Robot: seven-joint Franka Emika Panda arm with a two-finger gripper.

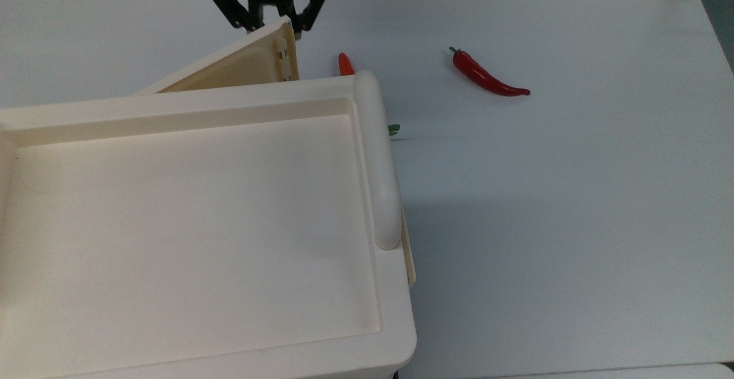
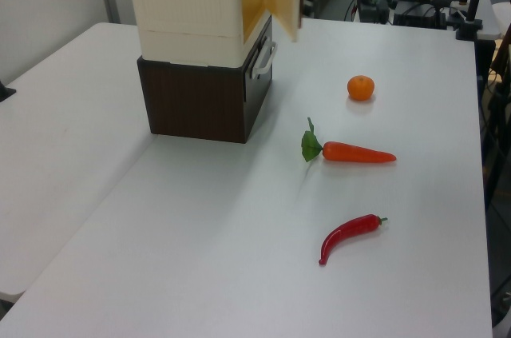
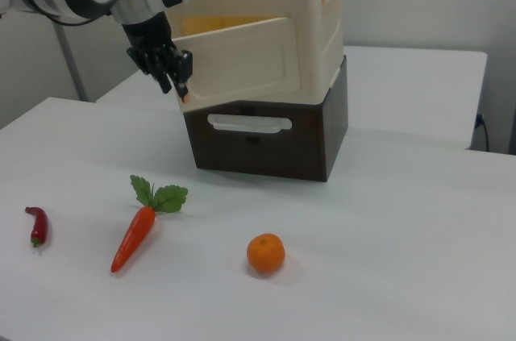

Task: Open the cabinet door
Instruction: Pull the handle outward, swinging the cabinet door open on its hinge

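cabinet door (image 3: 242, 63): cream panel, swung partly open | cabinet (image 3: 274, 2): cream-white box atop dark base

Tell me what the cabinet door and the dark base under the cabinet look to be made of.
The cabinet door: likely moulded plastic, matte cream, with a raised rim and rounded edges. The dark base: seems wood or wood-look laminate, dark brown with faint grain, carrying a white handle that looks like plastic.
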